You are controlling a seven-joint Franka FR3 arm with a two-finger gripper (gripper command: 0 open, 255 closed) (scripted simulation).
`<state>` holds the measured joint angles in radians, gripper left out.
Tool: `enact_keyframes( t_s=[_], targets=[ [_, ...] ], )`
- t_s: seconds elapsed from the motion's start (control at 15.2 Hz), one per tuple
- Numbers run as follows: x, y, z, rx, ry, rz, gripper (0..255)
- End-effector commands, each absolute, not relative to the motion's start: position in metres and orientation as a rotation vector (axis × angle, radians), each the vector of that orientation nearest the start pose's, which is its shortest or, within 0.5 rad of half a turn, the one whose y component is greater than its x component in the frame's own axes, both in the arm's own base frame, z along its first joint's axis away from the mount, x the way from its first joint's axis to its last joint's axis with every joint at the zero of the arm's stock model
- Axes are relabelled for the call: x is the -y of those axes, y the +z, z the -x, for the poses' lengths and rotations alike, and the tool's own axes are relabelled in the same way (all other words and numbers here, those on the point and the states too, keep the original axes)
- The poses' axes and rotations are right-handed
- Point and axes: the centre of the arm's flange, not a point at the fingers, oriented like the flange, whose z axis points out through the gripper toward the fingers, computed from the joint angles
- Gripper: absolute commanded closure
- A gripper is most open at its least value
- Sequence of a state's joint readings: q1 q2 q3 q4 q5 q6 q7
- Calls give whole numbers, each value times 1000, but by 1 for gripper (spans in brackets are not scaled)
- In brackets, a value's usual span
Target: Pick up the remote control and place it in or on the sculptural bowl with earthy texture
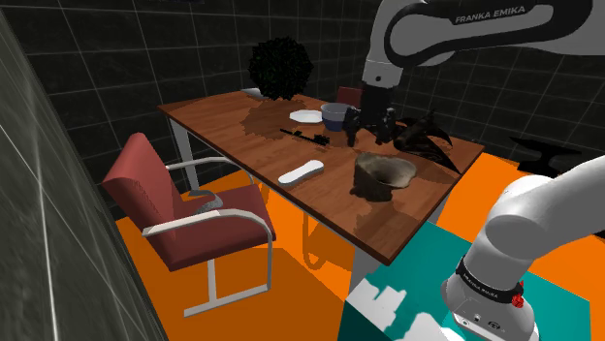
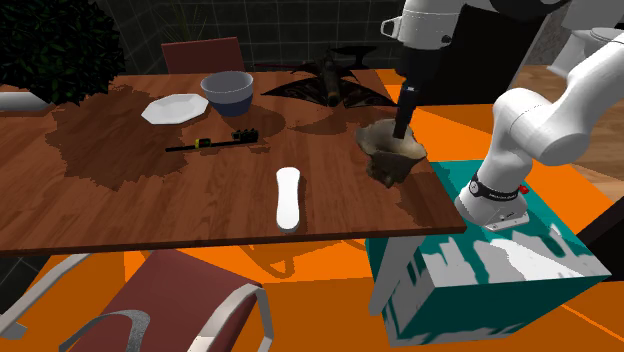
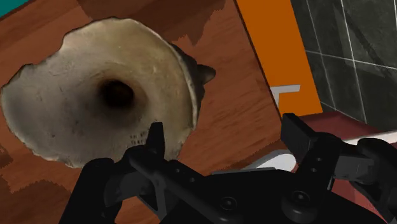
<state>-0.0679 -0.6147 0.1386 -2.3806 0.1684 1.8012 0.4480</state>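
The white remote control (image 1: 299, 173) (image 2: 288, 197) lies flat on the wooden table (image 1: 233, 121), near its chair-side edge and well apart from the gripper. A rough, earthy brown-and-cream bowl (image 1: 385, 176) (image 2: 392, 150) (image 3: 95, 102) with a dark hollow stands at the table's end by the stand. My gripper (image 1: 371, 134) (image 2: 403, 126) (image 3: 224, 130) hangs just above the bowl's rim. It is open, its fingers stand apart and hold nothing.
A white plate (image 2: 173, 107), a blue-grey bowl (image 2: 228, 92) and a thin black tool (image 2: 215, 142) lie further along the table. A dark winged sculpture (image 2: 330, 80) stands behind the bowl. A red chair (image 1: 184, 208) faces the table's long edge. The teal stand (image 2: 480, 270) is beside the table's end.
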Motion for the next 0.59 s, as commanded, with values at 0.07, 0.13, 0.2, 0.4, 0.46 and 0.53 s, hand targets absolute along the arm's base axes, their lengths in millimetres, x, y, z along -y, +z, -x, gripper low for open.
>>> enact_keyframes(
  t_s=[0.07, 0.13, 0.2, 0.4, 0.46, 0.53],
  targets=[
    [-62, 519, -397, -870, -14, 2937, 0],
    [-67, 512, -407, -936, -13, 2922, 0],
    [-72, 506, -418, -1001, -12, 2905, 0],
    [-82, 486, -452, -1194, -9, 2845, 0],
    [-84, 479, -464, -1258, -8, 2822, 0],
    [-86, 473, -475, -1321, -6, 2798, 0]
  ],
)
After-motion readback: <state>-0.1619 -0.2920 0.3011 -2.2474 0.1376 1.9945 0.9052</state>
